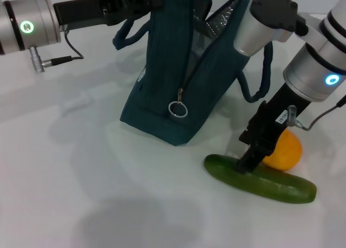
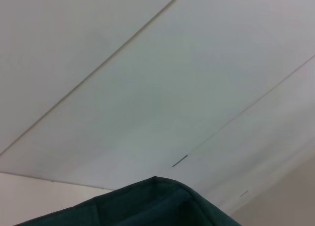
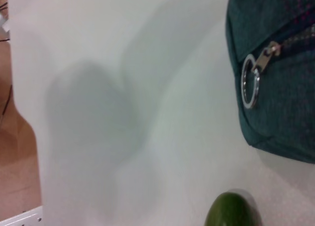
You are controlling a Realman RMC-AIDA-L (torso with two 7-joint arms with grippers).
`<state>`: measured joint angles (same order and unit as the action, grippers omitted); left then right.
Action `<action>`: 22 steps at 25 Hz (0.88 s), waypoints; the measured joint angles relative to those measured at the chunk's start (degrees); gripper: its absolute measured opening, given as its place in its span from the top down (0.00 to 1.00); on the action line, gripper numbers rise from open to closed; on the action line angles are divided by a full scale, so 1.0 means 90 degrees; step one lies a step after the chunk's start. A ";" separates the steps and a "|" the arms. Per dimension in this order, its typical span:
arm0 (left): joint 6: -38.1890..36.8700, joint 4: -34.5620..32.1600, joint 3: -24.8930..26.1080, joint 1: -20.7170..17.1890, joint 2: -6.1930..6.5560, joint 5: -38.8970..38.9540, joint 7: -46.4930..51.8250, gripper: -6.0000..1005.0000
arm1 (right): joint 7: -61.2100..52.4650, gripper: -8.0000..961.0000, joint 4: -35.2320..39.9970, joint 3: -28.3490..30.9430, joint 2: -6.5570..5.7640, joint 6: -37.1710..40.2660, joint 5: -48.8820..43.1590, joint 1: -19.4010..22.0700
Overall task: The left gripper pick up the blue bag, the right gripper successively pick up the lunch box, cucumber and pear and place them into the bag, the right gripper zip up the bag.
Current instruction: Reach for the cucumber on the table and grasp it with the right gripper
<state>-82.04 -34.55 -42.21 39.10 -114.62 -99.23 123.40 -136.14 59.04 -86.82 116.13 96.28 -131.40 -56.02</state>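
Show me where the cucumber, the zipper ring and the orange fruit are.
cucumber (image 1: 270, 183), head view, middle of its green body.
zipper ring (image 1: 178, 109), head view, metal loop's rim.
orange fruit (image 1: 286, 151), head view, its exposed side.

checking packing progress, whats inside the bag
Through the bag's open zip only silver lining shows; anything deeper is hidden by its walls. The cucumber lies outside on the table.

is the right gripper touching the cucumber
Touching. In the head view the right gripper has its fingertips down on the top of the cucumber, with no gap between them.
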 joint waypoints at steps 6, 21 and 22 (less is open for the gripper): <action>0.0019 -0.0008 0.0003 0.0001 0.0001 0.0000 0.0000 0.93 | 0.0001 0.22 -0.0035 -0.0386 0.0005 -0.0282 0.0028 0.0010; 0.0073 -0.0009 0.0003 -0.0028 0.0001 0.0001 -0.0001 0.93 | -0.0011 0.22 -0.0322 -0.1210 0.0006 -0.0754 0.0401 0.0027; 0.0073 -0.0009 0.0003 -0.0028 0.0001 0.0001 0.0000 0.93 | -0.0015 0.22 -0.0355 -0.1302 0.0007 -0.0793 0.0429 0.0018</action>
<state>-81.38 -34.63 -42.18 38.85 -114.61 -99.22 123.40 -136.28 55.84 -98.54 116.19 89.15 -127.54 -55.86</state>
